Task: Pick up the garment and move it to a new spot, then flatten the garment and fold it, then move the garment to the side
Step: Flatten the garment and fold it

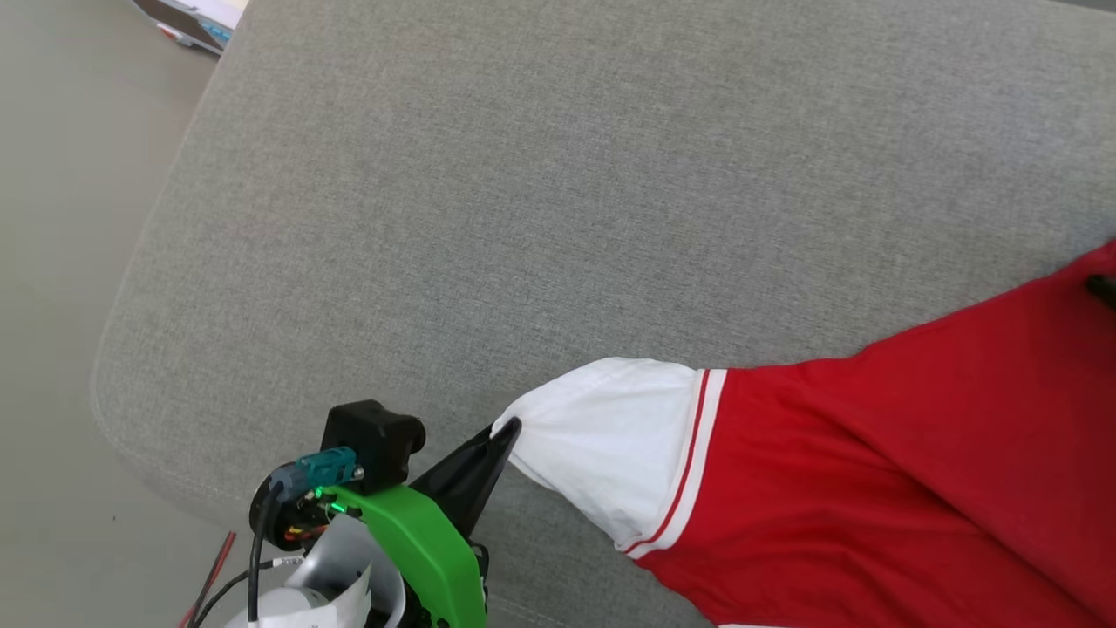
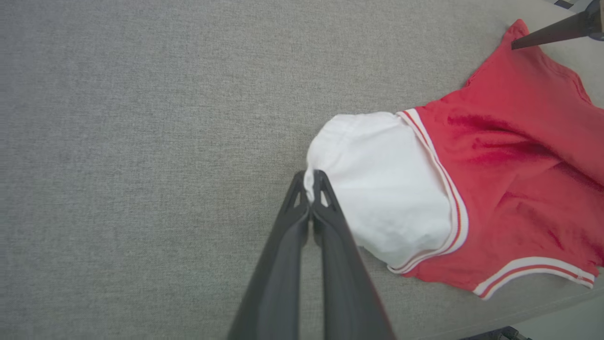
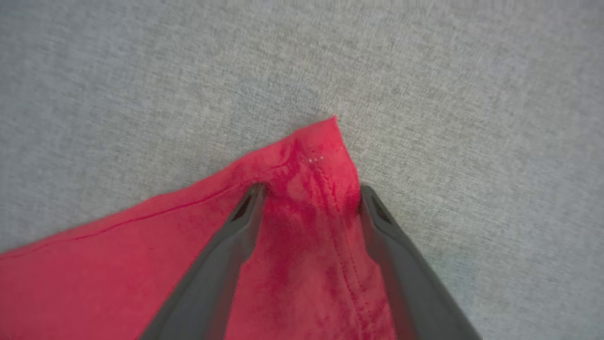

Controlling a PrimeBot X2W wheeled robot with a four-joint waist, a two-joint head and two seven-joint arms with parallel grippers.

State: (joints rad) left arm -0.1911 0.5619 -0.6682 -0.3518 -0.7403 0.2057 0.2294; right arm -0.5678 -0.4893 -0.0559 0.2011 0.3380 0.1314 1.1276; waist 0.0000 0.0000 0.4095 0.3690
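– First, which items are cut off or unclear?
– The garment runs off the right and bottom edges of the head view. One finger tip of the right jaws enters at that view's right edge, and the rest is out of frame. A flat object on the floor at the top left is cropped and cannot be identified.

– Where does the garment lie?
– It lies on the grey upholstered cushion, with the red body to the robot's right and the white sleeve pointing left.

– What is the state of the left jaws?
– They are fully closed. Both fingers meet at the tips and pinch the sleeve's edge.

– And the right jaws?
– They are spread wide. The two fingers stand either side of a red corner of the garment, tips down at the fabric and gripping nothing.

– What are the counts?
– There is one garment.
– One sleeve is in view.
– The left wrist view shows two striped trim bands, one at the sleeve seam and one along a lower edge.
– Each set of jaws has two fingers.
– Loose cables, red and black, sit by the left wrist, too bunched to count.
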